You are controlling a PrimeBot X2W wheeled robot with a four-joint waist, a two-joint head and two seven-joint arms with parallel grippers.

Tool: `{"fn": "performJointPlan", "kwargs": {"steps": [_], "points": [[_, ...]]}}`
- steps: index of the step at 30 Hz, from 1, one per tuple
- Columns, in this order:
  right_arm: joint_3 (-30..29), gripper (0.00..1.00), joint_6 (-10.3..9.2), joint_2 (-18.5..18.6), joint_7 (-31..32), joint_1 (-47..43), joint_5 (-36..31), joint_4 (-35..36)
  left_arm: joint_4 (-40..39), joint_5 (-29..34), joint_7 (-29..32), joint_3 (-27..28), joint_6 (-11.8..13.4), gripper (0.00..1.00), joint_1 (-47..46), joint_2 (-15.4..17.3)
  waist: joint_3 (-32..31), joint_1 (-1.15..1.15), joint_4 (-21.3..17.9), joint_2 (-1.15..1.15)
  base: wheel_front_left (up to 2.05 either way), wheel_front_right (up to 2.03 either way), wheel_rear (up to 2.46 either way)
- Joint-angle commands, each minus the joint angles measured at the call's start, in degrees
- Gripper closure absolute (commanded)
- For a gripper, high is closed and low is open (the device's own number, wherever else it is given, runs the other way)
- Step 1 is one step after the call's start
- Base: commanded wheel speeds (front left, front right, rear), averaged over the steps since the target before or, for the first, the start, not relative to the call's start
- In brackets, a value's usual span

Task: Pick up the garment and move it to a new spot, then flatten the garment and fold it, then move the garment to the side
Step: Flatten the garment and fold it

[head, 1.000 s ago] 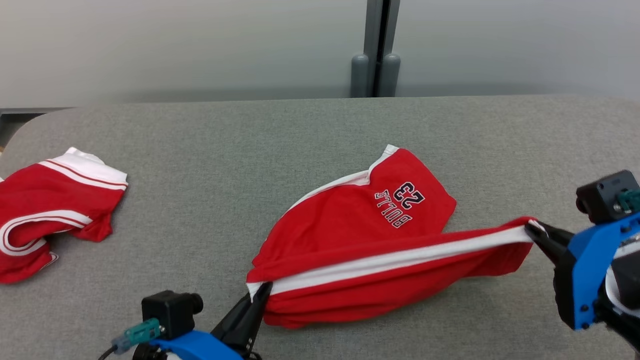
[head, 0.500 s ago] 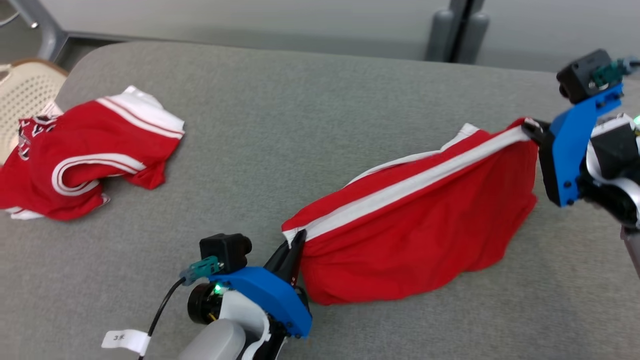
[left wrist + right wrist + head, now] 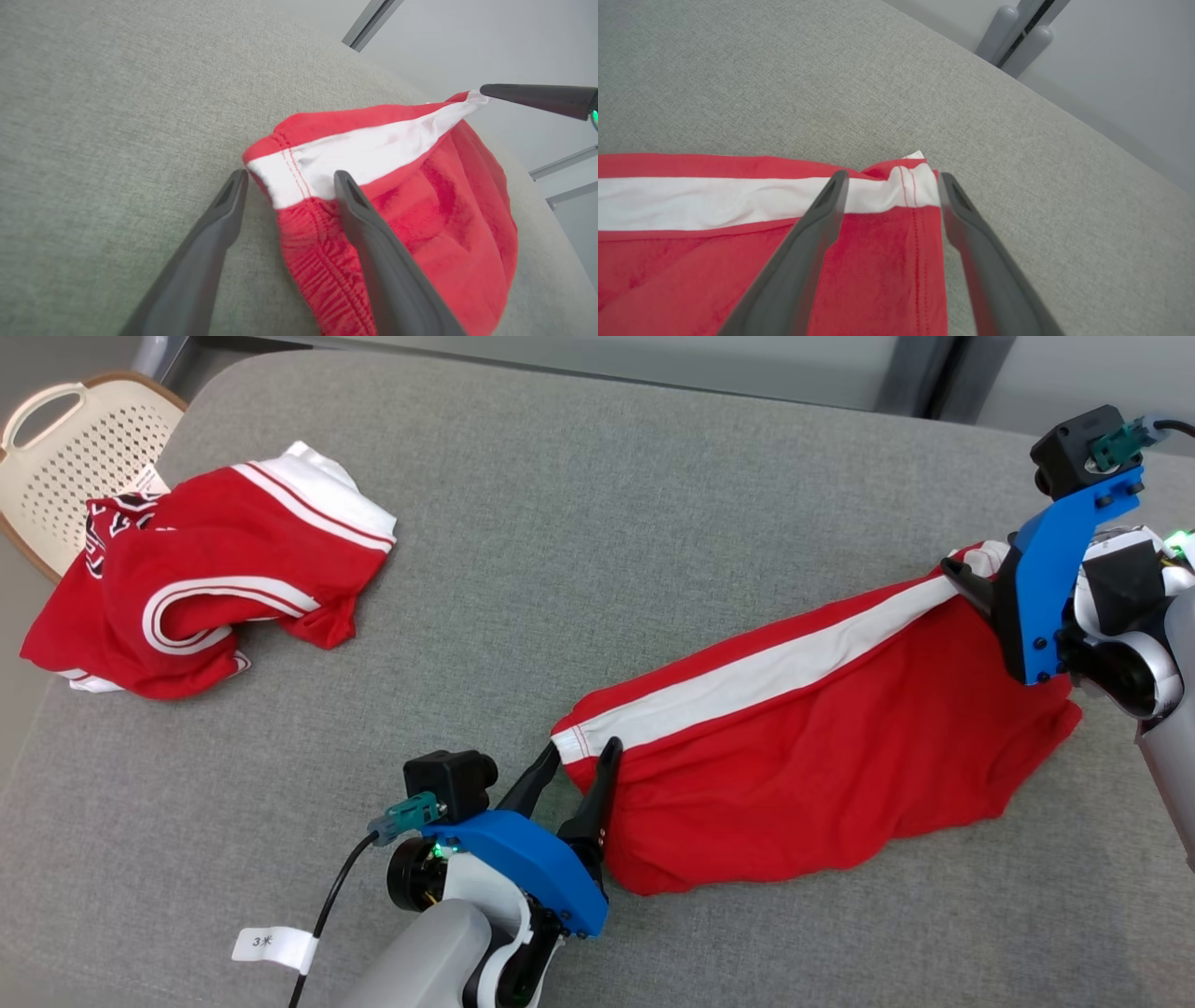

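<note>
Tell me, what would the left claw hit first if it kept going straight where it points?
Most likely the red garment: its white-striped corner already lies between the fingers of the open left claw.

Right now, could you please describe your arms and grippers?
The left gripper and right gripper each have two long dark fingers on a blue bracket, with a black camera block and teal plug. Forearms are pale grey; the left's cable carries a white tag.
</note>
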State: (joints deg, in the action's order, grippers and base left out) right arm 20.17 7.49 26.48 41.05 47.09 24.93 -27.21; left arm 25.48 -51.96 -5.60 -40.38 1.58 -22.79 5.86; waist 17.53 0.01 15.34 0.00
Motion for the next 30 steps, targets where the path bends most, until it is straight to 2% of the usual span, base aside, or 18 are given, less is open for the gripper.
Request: {"fn": "performJointPlan", "kwargs": {"steps": [1,7,11,14,21,25,30], "points": [[0.29,0.0,0.01,0.34,-0.77,0.4,0.72,-0.45,0.38,-0.18,-0.55,-0.03,-0.58,0.0,-0.68,-0.03,-0.68,-0.01,-0.44,0.0,0.0,0.0,0.0],[-1.17,0.0,0.01,-0.04,-6.25,-3.04,2.49,-1.67,-0.08,0.12,-5.53,1.55,-2.5,0.0,2.28,2.02,-4.23,-0.01,-2.16,0.0,0.0,0.0,0.0],[-3.22,0.0,0.01,-1.49,-10.75,-6.29,3.34,-2.32,-0.98,1.33,-8.66,3.83,-2.84,0.0,5.38,3.65,-7.2,-0.01,-3.23,0.0,0.0,0.0,0.0],[-4.27,0.0,0.01,-2.21,-13.12,-8.93,3.57,-2.53,-2.18,3.66,-9.47,6.51,-2.2,0.0,7.38,5.33,-9.03,-0.01,-3.84,0.0,0.0,0.0,0.0],[-8.52,0.0,0.01,-4.58,-18.22,-13.75,3.08,-4.12,-10.64,16.88,-9.62,19.39,0.38,0.0,12.74,6.1,-10.8,-0.01,-4.23,0.0,0.0,0.0,0.0],[-10.25,0.0,0.01,-6.08,-20.68,-14.85,2.24,-5.81,-11.95,22.44,-9.63,22.79,-0.86,0.0,14.78,6.68,-10.7,-0.01,-4.12,0.0,0.0,0.0,0.0],[-12.22,0.0,0.01,-7.26,-23.2,-14.76,1.08,-8.75,-10.72,25.27,-9.64,24.46,-3.4,0.0,13.51,7.69,-9.69,-0.01,-3.05,0.0,0.0,0.0,0.0]]}}
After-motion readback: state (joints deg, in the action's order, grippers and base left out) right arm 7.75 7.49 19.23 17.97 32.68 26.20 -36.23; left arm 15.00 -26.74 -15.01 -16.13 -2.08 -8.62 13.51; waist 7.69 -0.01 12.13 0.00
